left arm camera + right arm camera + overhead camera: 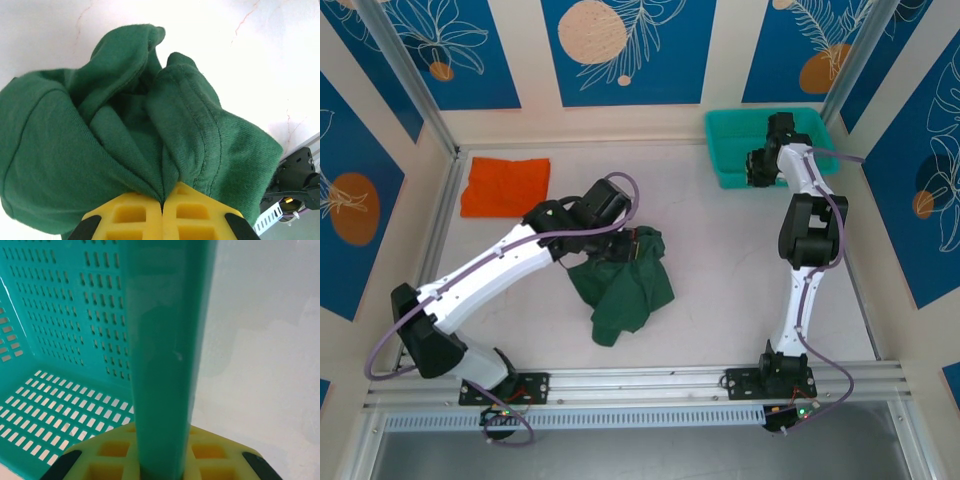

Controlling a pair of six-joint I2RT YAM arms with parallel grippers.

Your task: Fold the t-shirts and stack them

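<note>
Left gripper (162, 204) clamped fully shut on a pinch of the green shirt (105, 140); the yellow fingers (130, 217) are seen meeting, with a fold of cloth squeezed between the tips close to a stitched hem. Shirt noted as hanging crumpled above the middle of the table (740, 290), partly bunched up under the left wrist, the rest trailing toward the near edge; no fold made in it yet. Cloth judged light, soft and limp: it will sag and drape from any single hold, will not keep a shape unless laid flat, and is unlikely to slip or be damaged. The doubled hem is judged the firmest place to be taken. For spreading, a hold at two spaced points along a hem or at the shoulders would be wanted, since one pinch only gathers the cloth into a bundle. Orange shirt (505, 186) is found at the far left of the table, already folded to a flat rectangle and well apart from the green one; it is judged the base of the stack. Farther out, at the far right corner, the basket (725, 150) is seen, with the right gripper (160, 462) closed on one of its walls. The teal wall is held upright between the two fingers, mesh floor to one side, bare table to the other.
</note>
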